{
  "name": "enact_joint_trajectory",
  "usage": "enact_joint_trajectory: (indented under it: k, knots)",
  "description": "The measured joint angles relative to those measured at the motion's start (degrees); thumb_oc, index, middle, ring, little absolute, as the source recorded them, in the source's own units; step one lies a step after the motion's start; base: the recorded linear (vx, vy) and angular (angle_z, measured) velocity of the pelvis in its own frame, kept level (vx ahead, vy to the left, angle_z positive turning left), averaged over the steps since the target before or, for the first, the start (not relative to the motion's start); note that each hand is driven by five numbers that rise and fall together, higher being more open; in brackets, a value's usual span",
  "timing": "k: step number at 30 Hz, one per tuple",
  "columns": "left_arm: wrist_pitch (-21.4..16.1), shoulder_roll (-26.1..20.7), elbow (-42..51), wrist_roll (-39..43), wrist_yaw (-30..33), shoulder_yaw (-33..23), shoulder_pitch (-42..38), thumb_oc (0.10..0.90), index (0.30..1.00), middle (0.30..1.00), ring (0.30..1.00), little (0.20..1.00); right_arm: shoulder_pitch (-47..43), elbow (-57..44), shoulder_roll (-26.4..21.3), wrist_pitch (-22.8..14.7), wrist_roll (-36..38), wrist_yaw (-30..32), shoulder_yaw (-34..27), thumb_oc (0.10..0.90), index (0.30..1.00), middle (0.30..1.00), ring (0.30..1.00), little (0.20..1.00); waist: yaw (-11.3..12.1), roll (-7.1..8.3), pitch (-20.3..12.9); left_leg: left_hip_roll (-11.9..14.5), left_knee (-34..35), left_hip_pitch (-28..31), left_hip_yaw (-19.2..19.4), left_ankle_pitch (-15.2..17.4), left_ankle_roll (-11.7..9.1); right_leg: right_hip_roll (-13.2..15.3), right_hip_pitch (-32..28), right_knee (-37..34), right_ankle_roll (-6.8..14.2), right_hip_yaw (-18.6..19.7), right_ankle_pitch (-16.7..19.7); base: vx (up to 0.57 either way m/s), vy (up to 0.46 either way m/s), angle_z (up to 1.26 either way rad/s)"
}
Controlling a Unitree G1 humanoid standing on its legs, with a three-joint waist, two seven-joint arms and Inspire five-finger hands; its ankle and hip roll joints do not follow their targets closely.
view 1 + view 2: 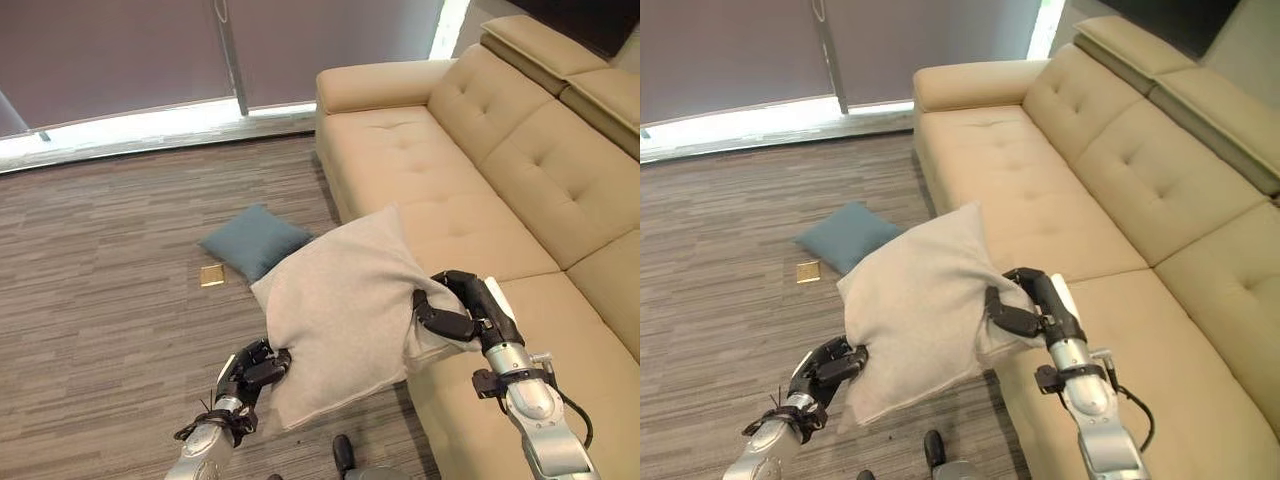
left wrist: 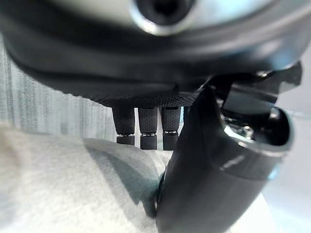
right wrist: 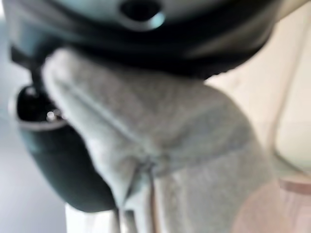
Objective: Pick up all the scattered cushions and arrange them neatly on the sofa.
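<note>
A large light-grey cushion (image 1: 340, 315) hangs in the air between my two hands, over the floor by the sofa's front edge. My left hand (image 1: 252, 372) is shut on its left edge, thumb and fingers (image 2: 141, 128) pinching the cloth (image 2: 58, 184). My right hand (image 1: 455, 305) is shut on its right edge, bunching the fabric (image 3: 160, 141) above the seat of the beige sofa (image 1: 450, 180). A blue-grey cushion (image 1: 255, 240) lies flat on the floor beyond, near the sofa's armrest end.
A small yellow square (image 1: 212, 275) lies on the striped carpet beside the blue-grey cushion. The sofa's seat stretches along the right with tufted back cushions (image 1: 560, 170). A window wall (image 1: 150, 60) runs across the far side.
</note>
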State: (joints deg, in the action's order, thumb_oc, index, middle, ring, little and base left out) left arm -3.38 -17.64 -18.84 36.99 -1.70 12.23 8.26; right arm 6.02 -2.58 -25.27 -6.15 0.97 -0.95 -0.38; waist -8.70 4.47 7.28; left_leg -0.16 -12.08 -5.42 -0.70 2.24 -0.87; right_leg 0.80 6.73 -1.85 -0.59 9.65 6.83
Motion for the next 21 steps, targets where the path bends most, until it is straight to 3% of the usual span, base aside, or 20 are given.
enact_joint_trajectory:
  k: [3,5,6,8,9,11,13,14,15,16,17,18,19,20,21]
  knots:
    - [-0.06,0.44,0.68,-0.12,0.01,0.27,-0.51,0.4,0.3,0.3,0.3,0.3,-0.3,0.05,-0.94,-0.02,0.48,0.75,-0.63,0.4,0.3,0.3,0.3,0.3,-0.58,-0.57,0.07,-2.62,7.23,-1.95,-6.43,0.41,-0.25,0.41,1.66,-0.52,1.91,4.67,0.94,0.07,0.139,-0.82]
    - [-0.06,0.48,0.95,-0.18,0.01,0.48,-0.52,0.4,0.3,0.3,0.3,0.3,-0.48,0.17,-1.33,-0.01,0.46,1.09,-0.7,0.4,0.3,0.3,0.3,0.3,-1.28,-2.36,0.07,-2.04,10.96,-0.82,-5.94,-0.84,0.94,-1.1,2.17,-0.4,2.83,6.63,0.97,0.14,0.268,-1.14]
    - [-0.05,0.01,1.04,-0.23,0.02,0.55,-0.47,0.4,0.3,0.3,0.3,0.3,-0.41,0.19,-1.02,-0.01,0.48,1.31,-0.15,0.4,0.3,0.3,0.3,0.3,-1.59,-2.18,0.05,-1.82,12.31,0.73,-1.99,-2.73,1.36,-0.99,2.79,-0.72,4.48,8.25,-0.64,0.12,0.244,-1.34]
    - [-0.07,0.0,1.57,-0.32,0.03,0.59,-0.39,0.4,0.3,0.3,0.3,0.3,-0.6,-0.17,-1.03,-0.05,0.49,1.22,-0.09,0.4,0.3,0.3,0.3,0.3,-1.05,-3.32,0.19,-0.23,13.8,1.36,2.5,-4.69,2.37,-2.03,4.39,3.31,5.69,6.32,-1.57,0.07,0.141,-1.26]
    - [-0.14,-0.85,1.84,-0.34,0.02,0.51,-0.29,0.4,0.3,0.3,0.3,0.3,-0.42,-0.28,-0.62,0.0,0.5,1.09,0.07,0.4,0.3,0.3,0.3,0.3,-1.11,-3.32,0.18,-0.37,15.09,2.88,5.54,-4.86,2.66,-1.72,5.96,10.32,6.62,4.52,-4.11,0.07,0.195,-1.14]
    - [-0.17,-1.16,1.92,-0.37,0.03,0.55,-0.42,0.4,0.3,0.3,0.3,0.3,-0.38,-0.31,-0.73,0.0,0.49,1.17,0.02,0.4,0.3,0.3,0.3,0.3,-1.93,-3.58,0.31,-1.5,16.61,4.7,8.23,-5.78,3.49,-0.82,5.48,10.96,5.75,5.72,-5.84,0.02,0.186,-0.81]
    - [-0.29,-0.77,2.14,-0.65,0.02,0.77,-0.48,0.4,0.3,0.3,0.3,0.3,-0.01,-0.17,-0.79,0.05,0.48,1.38,-0.02,0.4,0.3,0.3,0.3,0.3,-2.92,-3.71,0.45,-1.99,16.41,5.19,9.88,-5.63,3.57,-0.53,5.59,10.99,6.54,6.43,-5.62,-0.01,0.1,-0.63]
    - [-0.42,-1.83,2.08,-1.08,0.12,0.09,-0.3,0.4,0.3,0.3,0.3,0.3,-1.52,0.18,-0.46,0.28,0.29,1.46,1.63,0.4,0.3,0.3,0.3,0.3,-1.32,-3.51,1.21,-1.46,16.41,6.08,13.21,-5.09,3.52,-1.96,7.67,12.74,8.37,5.25,-3.0,0.03,0.044,-1.23]
    - [-0.39,-2.63,1.87,-1.16,0.13,-0.04,-0.23,0.4,0.3,0.3,0.3,0.3,-1.89,0.16,-0.33,0.28,0.28,1.4,2.61,0.4,0.3,0.3,0.3,0.3,-0.85,-3.02,1.24,-1.4,16.24,6.59,14.73,-4.33,3.71,-1.77,7.47,11.72,8.77,3.24,-2.73,0.04,0.048,-1.29]
    - [-0.3,-3.0,1.71,-1.16,0.14,-0.37,-0.2,0.4,0.3,0.3,0.3,0.3,-2.12,0.17,-0.28,0.29,0.25,1.44,3.32,0.4,0.3,0.3,0.3,0.3,-0.62,-2.89,1.35,-1.12,16.69,7.23,16.38,-4.27,3.73,-0.36,7.21,10.5,7.05,-1.5,-4.08,0.05,-0.006,-0.95]
    - [-0.31,-2.68,1.67,-1.15,0.19,-1.08,-0.18,0.4,0.3,0.3,0.3,0.3,-2.08,0.5,-0.2,0.29,0.23,1.44,3.72,0.4,0.3,0.3,0.3,0.3,0.04,-3.07,1.49,-0.93,17.12,8.14,17.71,-4.25,3.76,2.65,6.98,9.93,5.44,-9.09,-5.07,0.06,-0.025,-0.55]
    - [-0.34,-2.75,1.71,-1.14,0.19,-1.33,-0.24,0.4,0.3,0.3,0.3,0.3,-2.03,0.66,-0.25,0.3,0.23,1.41,3.75,0.4,0.3,0.3,0.3,0.3,-0.16,-3.08,1.49,-0.84,17.14,8.29,17.86,-4.01,3.71,3.36,6.66,9.97,5.67,-10.4,-4.92,0.09,-0.048,-0.55]
    - [-0.35,-2.96,1.73,-1.13,0.2,-1.75,-0.2,0.4,0.3,0.3,0.3,0.3,-2.11,1.02,-0.19,0.31,0.22,1.42,4.07,0.4,0.3,0.3,0.3,0.3,0.51,-2.6,1.21,-0.78,17.17,8.69,19.31,-3.57,3.09,5.27,6.58,9.73,5.78,-14.51,-4.88,0.05,-0.038,-0.53]
    - [-0.36,-2.96,1.73,-1.11,0.25,-1.9,-0.16,0.4,0.3,0.3,0.3,0.3,-2.26,1.13,-0.17,0.3,0.2,1.4,4.35,0.4,0.3,0.3,0.3,0.3,1.86,-2.51,1.15,-0.53,17.16,8.92,20.23,-3.25,2.65,5.62,6.43,9.35,5.68,-16.03,-3.94,0.11,-0.07,-0.47]
    - [-0.35,-2.96,1.73,-1.12,0.25,-1.87,-0.16,0.4,0.3,0.3,0.3,0.3,-2.23,1.2,-0.04,0.3,0.19,1.44,4.38,0.4,0.3,0.3,0.3,0.3,1.65,-2.65,1.18,-0.27,17.17,8.93,19.97,-3.26,2.31,5.41,5.92,8.5,5.75,-16.26,-2.46,0.1,-0.074,-0.16]
